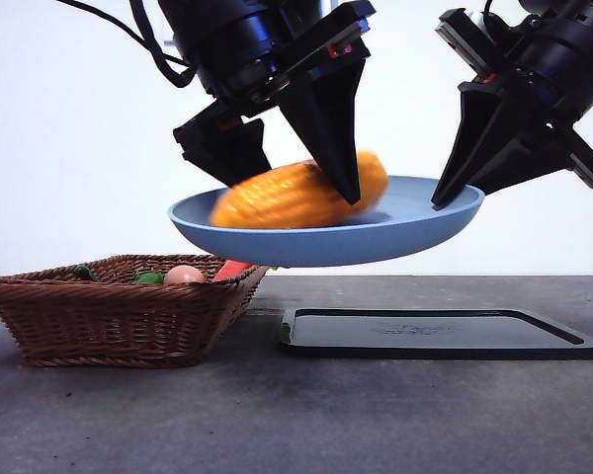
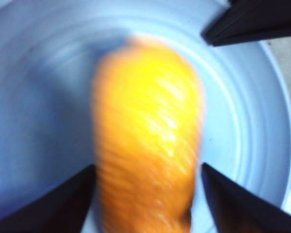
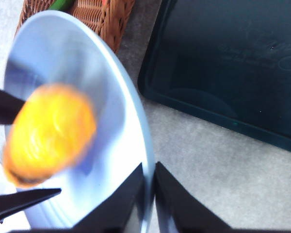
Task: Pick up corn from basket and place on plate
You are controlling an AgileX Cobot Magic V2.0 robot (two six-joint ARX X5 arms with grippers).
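The orange-yellow corn [image 1: 287, 197] [image 2: 148, 141] [image 3: 51, 131] lies blurred on the light-blue plate [image 1: 395, 232] [image 2: 39, 97] [image 3: 87, 63], which is held in the air, tilted, above the table. My left gripper [image 1: 296, 188] [image 2: 148, 165] hangs over the plate, open, with one jaw on each side of the cob. My right gripper [image 1: 455, 197] [image 3: 149, 167] is shut on the plate's right rim, one jaw above it and one below. The wicker basket [image 1: 109, 321] [image 3: 102, 14] stands on the table at the left, below the plate's edge.
A flat black tray [image 1: 435, 333] [image 3: 233, 63] lies on the table under the plate, right of the basket. In the basket show a brownish egg-like ball [image 1: 185, 275], green pieces [image 1: 148, 278] and a red-orange carrot tip [image 1: 232, 269].
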